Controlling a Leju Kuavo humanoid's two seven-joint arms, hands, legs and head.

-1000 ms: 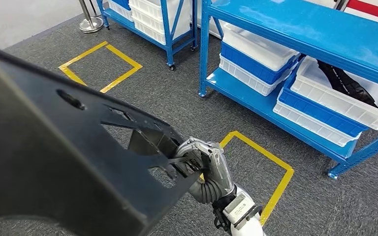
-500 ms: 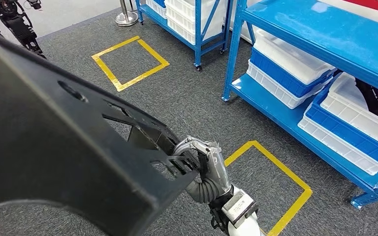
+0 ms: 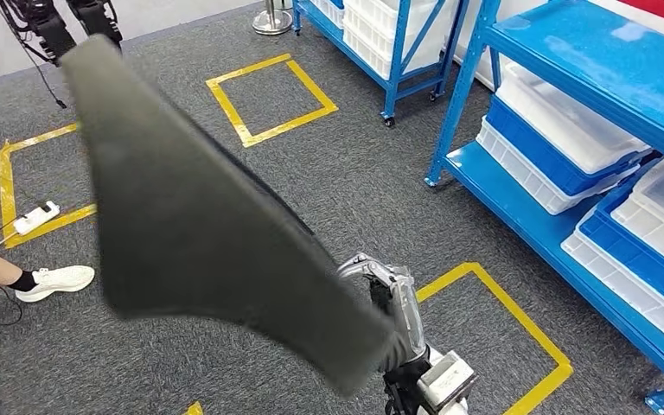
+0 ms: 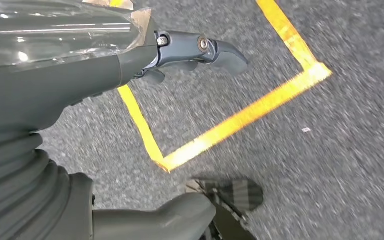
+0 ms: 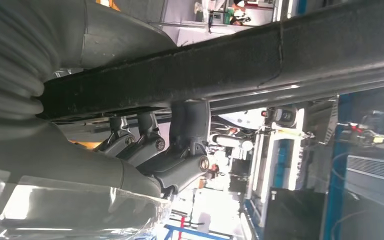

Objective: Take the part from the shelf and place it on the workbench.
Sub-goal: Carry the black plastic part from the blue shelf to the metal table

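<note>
Head view, right hand [image 3: 393, 303] gripping part [image 3: 199, 225]

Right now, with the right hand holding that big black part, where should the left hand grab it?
Probably the long edge near the wide far end of the black part, coming from the robot's left and underneath. The right hand grips the narrow near end, so the broad end hangs unsupported. The left hand looks free.

The part [image 3: 199, 225] in the right hand [image 3: 393, 303] is looking like matt dark plastic. The carpet [image 3: 372, 190] beneath that hand is showing rough grey pile; the shelf [image 3: 571, 52] beside it is shining as glossy blue painted metal.
</note>
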